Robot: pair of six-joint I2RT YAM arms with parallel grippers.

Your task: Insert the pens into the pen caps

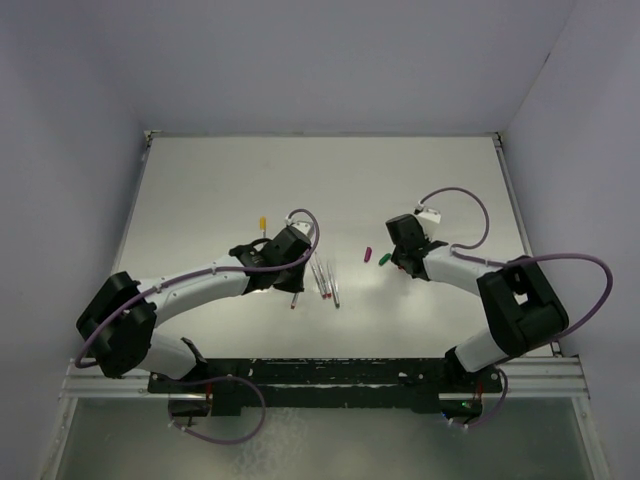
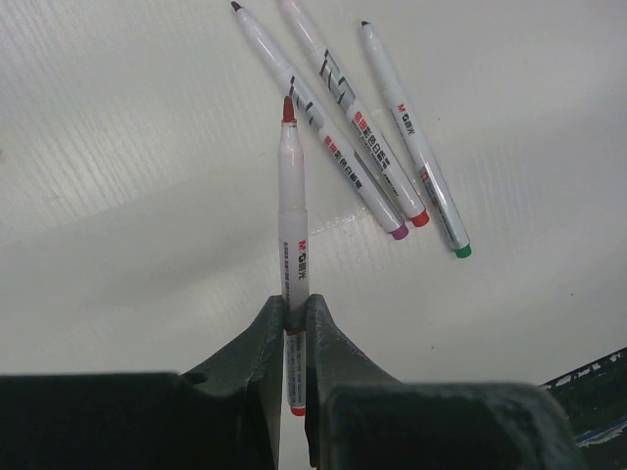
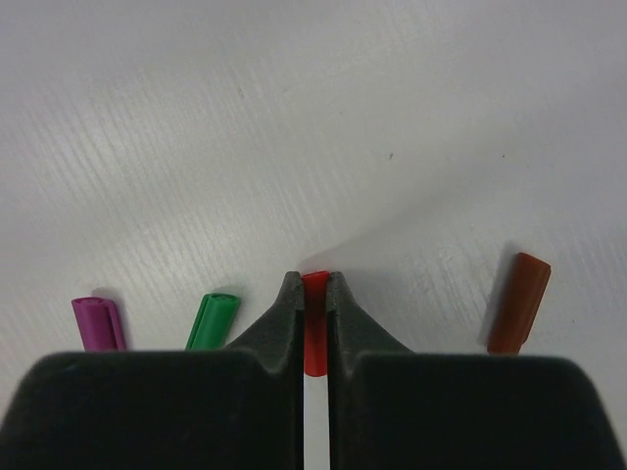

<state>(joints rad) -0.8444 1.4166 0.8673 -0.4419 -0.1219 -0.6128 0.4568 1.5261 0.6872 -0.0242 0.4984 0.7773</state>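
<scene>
**White ribbed table: a pen in one claw, a cap in the other**

Both things are light, stiff plastic with a smooth round skin. I judge that they can easily roll or twist between the pads if the squeeze is not centred. A pen is best taken on the barrel near its back end. A cap is best taken at its closed end, so that the mouth stays free.

The left gripper is clenched on the red pen near its rear end, and the red tip points toward the upper centre of the left wrist view. The right gripper is clamped on the red cap, low in the centre of the right wrist view. Which way its mouth faces I cannot tell.

Just left of that claw lies the green cap, then the purple cap. The dark red cap lies at the right. Three loose pens lie side by side at the upper right of the left wrist view. A pen with its yellow cap on lies apart, above the left arm in the top view.
</scene>
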